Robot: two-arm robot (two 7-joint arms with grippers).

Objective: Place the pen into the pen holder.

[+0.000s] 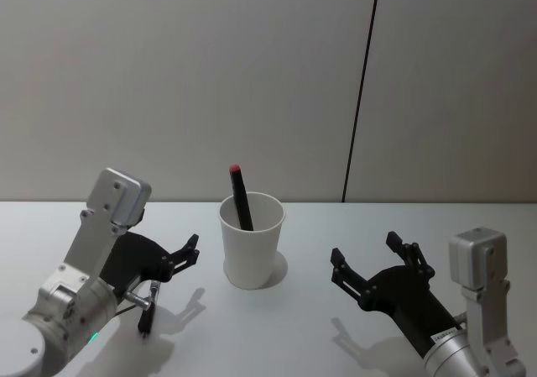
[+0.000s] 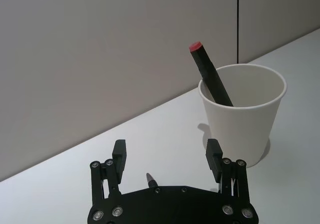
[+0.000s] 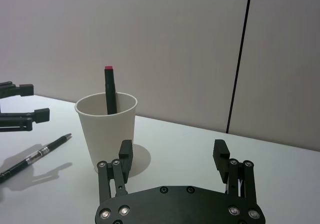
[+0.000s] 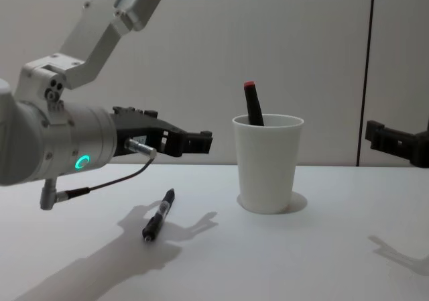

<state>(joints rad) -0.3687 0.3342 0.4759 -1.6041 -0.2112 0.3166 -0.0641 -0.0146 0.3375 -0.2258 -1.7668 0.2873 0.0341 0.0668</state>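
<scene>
A white paper cup, the pen holder (image 1: 252,251) (image 2: 242,119) (image 3: 107,129) (image 4: 267,163), stands upright mid-table. A black pen with a red end (image 1: 241,194) (image 2: 207,74) (image 3: 110,89) (image 4: 253,104) leans inside it. A second black pen (image 4: 157,215) (image 3: 37,156) (image 1: 149,310) lies flat on the table left of the cup; its tip (image 2: 150,178) shows in the left wrist view. My left gripper (image 1: 191,253) (image 2: 166,149) (image 4: 198,141) hangs open above that pen, holding nothing. Right of the cup, my right gripper (image 1: 366,251) (image 3: 172,149) (image 4: 389,137) is open and empty.
The white table (image 1: 336,217) ends at a plain grey wall with a dark vertical seam (image 1: 361,91). A thin cable (image 4: 114,180) loops under my left wrist.
</scene>
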